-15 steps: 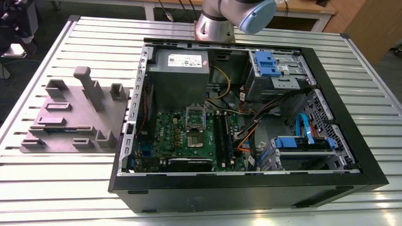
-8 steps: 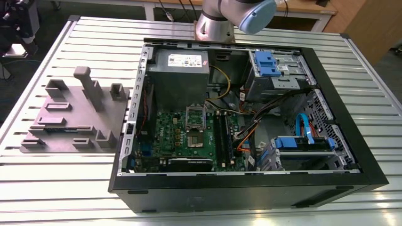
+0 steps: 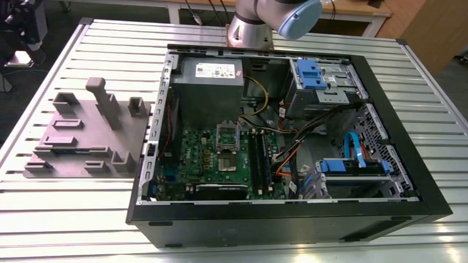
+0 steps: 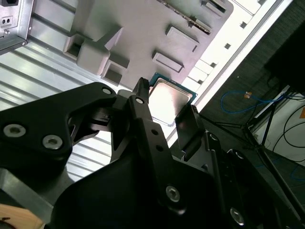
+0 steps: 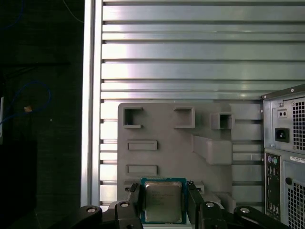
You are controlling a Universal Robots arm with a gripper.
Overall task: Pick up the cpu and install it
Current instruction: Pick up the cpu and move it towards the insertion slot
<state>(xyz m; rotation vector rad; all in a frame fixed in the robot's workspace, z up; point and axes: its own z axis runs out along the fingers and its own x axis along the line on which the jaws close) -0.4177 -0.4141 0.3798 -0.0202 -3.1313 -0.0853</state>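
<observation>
The small flat square cpu with a silvery-grey metal top and green rim [image 5: 163, 202] sat between the two black fingers [image 5: 135, 202] of the pincer [image 5: 163, 187]. One finger stood against each of two opposite edges, so the pincer looked narrowed onto the chip and, by my judgement, was holding it. In the first wrist view the chip's metal face was turned toward the camera. Its sides ran square with the edges of the grey moulded parts tray [image 5: 167, 119], which lay well beyond it on the ribbed aluminium desk [image 5: 190, 47]. The chip looked large against the tray's pockets, so it was probably raised clear of the tray rather than resting in it.

The second wrist view showed the same grip from the side, with the cpu [image 4: 171, 102] bridging the gap at the fingertips of the pincer [image 4: 167, 98].

In the exterior view the tray [image 3: 80, 137] lay on the exterior view's left of the open black computer case [image 3: 409, 137]. The green motherboard [image 3: 194, 159] was exposed inside the case.
</observation>
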